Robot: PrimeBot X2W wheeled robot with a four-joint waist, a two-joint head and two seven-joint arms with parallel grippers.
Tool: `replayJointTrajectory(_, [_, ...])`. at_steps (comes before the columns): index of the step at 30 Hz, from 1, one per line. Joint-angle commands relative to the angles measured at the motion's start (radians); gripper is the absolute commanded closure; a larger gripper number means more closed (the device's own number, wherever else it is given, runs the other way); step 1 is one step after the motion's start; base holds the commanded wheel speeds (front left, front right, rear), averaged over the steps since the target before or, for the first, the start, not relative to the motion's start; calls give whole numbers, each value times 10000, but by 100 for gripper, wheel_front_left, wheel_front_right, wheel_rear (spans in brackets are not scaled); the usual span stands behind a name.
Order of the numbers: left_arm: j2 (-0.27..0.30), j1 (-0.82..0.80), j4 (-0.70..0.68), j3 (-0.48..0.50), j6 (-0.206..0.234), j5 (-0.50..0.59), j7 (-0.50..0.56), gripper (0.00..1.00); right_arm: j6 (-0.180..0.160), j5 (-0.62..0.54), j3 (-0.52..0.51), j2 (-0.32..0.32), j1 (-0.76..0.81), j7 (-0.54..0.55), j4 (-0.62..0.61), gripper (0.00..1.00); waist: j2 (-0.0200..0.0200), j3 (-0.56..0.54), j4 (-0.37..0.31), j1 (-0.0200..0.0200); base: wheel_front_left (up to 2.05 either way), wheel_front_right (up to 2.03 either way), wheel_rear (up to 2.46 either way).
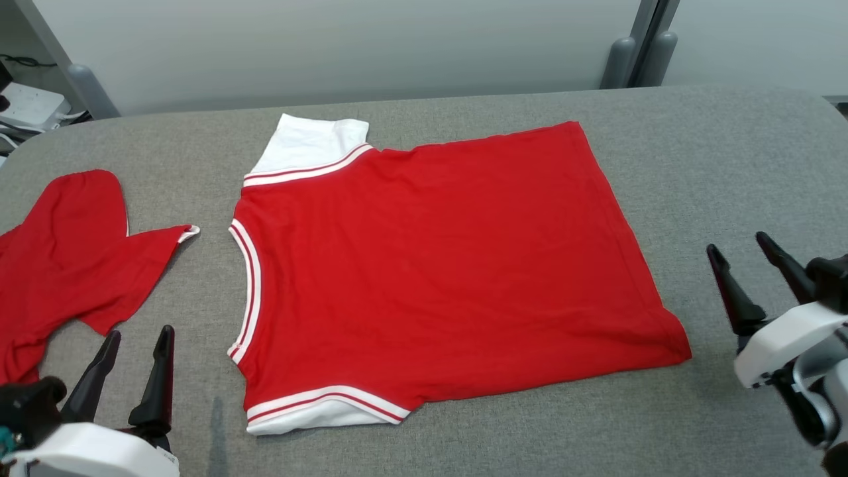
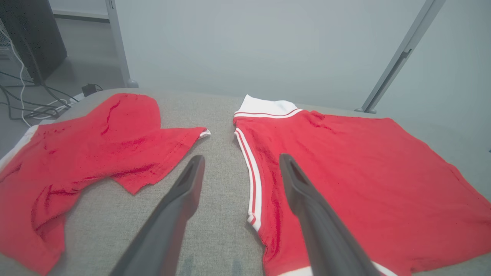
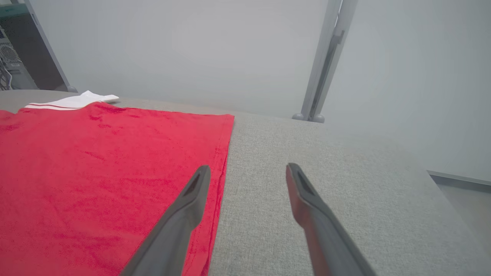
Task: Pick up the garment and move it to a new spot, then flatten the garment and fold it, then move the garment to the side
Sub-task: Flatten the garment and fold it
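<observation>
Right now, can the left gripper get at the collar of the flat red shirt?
Probably yes. The left gripper is open and empty, near the striped collar of the flat red shirt, with only grey table between them.

Shirt (image 1: 437, 265) – red knit cloth, matt, soft-looking, few shallow creases. Its trim (image 1: 318, 397) white ribbed cloth, red stripes. Second shirt (image 1: 66, 258) same red cloth, rumpled. Table (image 1: 729, 165) – grey woven fabric cover, coarse, matt. Left gripper (image 1: 140, 332) fingers (image 2: 176, 207) dark plastic, smooth, matt; shell white, slight gloss. Right gripper (image 1: 737, 242) same. Post (image 3: 324, 57) grey, smooth, looks like painted metal.
</observation>
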Motion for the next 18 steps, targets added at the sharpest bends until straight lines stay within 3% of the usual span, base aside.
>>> replayJointTrajectory(1, [108, -127, -257, 605, 122, 229, -587, 0, -30, -360, -219, 39, 325, -251, -326, 0, -1, -75, -7, 1, 0, 0, 0])
replayJointTrajectory(3, [-270, 6, -281, 769, 138, 367, -1280, 0, -30, -850, -683, 567, 497, -381, -635, 0, -1, -143, -26, 1, 0, 0, 0])
replayJointTrajectory(4, [-748, 73, -250, 1045, 126, 556, -1636, 0, -30, -1349, -1113, 1087, 700, -448, -1030, 0, -1, -212, -43, 1, 0, 0, 0])
replayJointTrajectory(8, [-2163, 132, -573, 1993, -50, 1406, -1777, 0, -30, -2219, -2027, 2118, 1340, -471, -2390, 0, -1, -403, -32, 1, 0, 0, 0])
replayJointTrajectory(14, [-4041, 702, -841, 3409, -1080, 3295, -1783, 0, -30, -2825, -2366, 3371, 2614, -474, -3944, 0, -1, -733, -133, 1, 0, 0, 0])
replayJointTrajectory(18, [-5105, 1185, -871, 4068, -1952, 4395, -1784, 0, -30, -2897, -2211, 3717, 3196, -475, -4720, 0, -1, -909, -289, 1, 0, 0, 0])
